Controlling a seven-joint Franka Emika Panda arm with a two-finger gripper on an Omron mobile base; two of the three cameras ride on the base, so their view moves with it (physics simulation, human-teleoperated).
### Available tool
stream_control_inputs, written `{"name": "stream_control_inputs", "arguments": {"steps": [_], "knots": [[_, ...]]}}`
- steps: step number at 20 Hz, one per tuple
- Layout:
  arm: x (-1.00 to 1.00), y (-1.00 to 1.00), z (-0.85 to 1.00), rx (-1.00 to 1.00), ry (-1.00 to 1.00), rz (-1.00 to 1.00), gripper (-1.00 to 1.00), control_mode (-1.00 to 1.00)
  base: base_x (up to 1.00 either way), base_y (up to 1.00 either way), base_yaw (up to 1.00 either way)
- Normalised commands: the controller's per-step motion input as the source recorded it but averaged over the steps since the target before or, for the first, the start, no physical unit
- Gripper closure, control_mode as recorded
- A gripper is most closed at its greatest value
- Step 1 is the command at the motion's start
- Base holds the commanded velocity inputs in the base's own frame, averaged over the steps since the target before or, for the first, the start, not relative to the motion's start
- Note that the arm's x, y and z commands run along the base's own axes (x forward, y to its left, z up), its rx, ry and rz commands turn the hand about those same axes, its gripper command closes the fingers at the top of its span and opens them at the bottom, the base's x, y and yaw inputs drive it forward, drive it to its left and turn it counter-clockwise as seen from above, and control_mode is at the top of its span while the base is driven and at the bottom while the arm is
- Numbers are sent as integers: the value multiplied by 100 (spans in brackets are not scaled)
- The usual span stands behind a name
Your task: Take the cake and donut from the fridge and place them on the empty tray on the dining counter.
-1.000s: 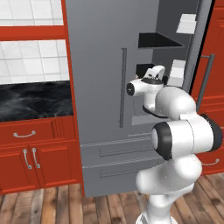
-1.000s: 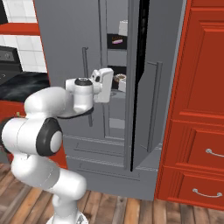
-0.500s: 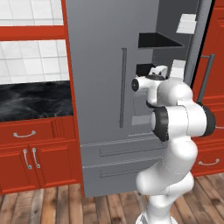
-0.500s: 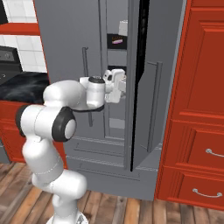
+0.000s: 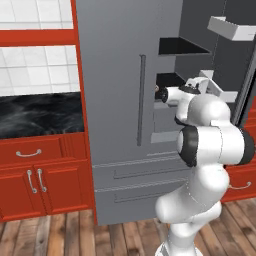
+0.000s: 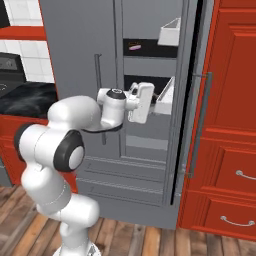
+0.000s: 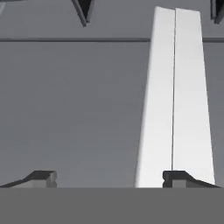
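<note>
With the right door of the fridge [image 6: 150, 165] open, the gripper [image 7: 109, 177] sits at the mouth of the middle shelf, its jaws spread wide and holding nothing. Back off from the open door and turn to the shelf first, then advance level and slowly along it, keeping clear of the white door bin [image 6: 167, 97] at its right, and close only once the fingers straddle the target (the dim shelf partly hides it, so confirm contact first). A small pinkish thing that may be the cake [image 6: 134, 47] lies on the shelf above, higher and deeper than the gripper; the donut sits on the middle shelf.
</note>
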Motion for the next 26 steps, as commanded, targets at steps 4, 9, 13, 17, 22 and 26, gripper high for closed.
{"name": "stream_control_inputs", "arguments": {"steps": [4, 9, 13, 17, 22, 26], "knots": [[-85, -99, 0, 1, 0, -15, -100, -100, 0, 0, 0], [-72, -24, 0, 15, -11, 1, -100, -100, 0, 0, 0], [-71, 25, 48, 34, -30, 1, -100, -100, 0, 0, 0], [-52, 82, 57, 36, -36, 0, -100, -100, 0, 0, 0], [-41, 99, 19, 32, -21, 0, -100, -100, 0, 0, 0], [-36, 98, 0, 35, -14, 0, -100, -100, 0, 0, 0]]}}
